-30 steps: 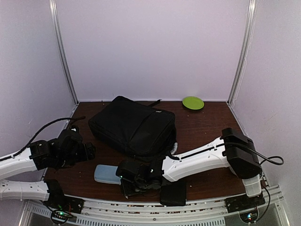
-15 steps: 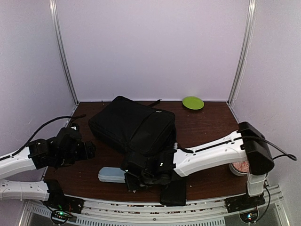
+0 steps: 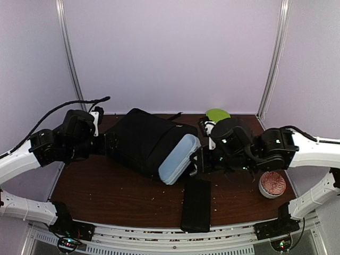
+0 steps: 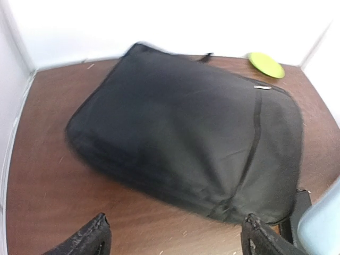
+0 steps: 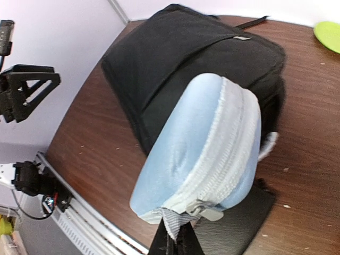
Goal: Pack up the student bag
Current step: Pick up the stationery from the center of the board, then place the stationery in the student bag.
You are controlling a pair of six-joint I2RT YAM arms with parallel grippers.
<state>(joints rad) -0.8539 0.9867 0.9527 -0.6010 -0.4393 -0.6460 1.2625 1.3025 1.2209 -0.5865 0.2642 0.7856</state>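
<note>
The student bag (image 3: 139, 139) is a large black fabric bag lying flat at the table's middle back, also filling the left wrist view (image 4: 186, 127). My right gripper (image 3: 198, 159) is shut on the grey ribbon tab of a light blue zipped pouch (image 3: 179, 159), holding it tilted in the air over the bag's near right corner. In the right wrist view the pouch (image 5: 202, 143) hangs in front of the bag (image 5: 186, 58) from my gripper (image 5: 178, 239). My left gripper (image 3: 108, 144) stands open at the bag's left edge, fingers (image 4: 87, 239) wide apart over bare wood.
A slim flat black case (image 3: 195, 204) lies at the front, just under the pouch. A green plate (image 3: 218, 114) sits at the back right. A round tub with a red patterned top (image 3: 272, 184) stands near the right arm.
My right gripper shut on the pouch's tab and lifted it from the front of the table up to the bag's right corner. The left arm swung up to the bag's left edge.
</note>
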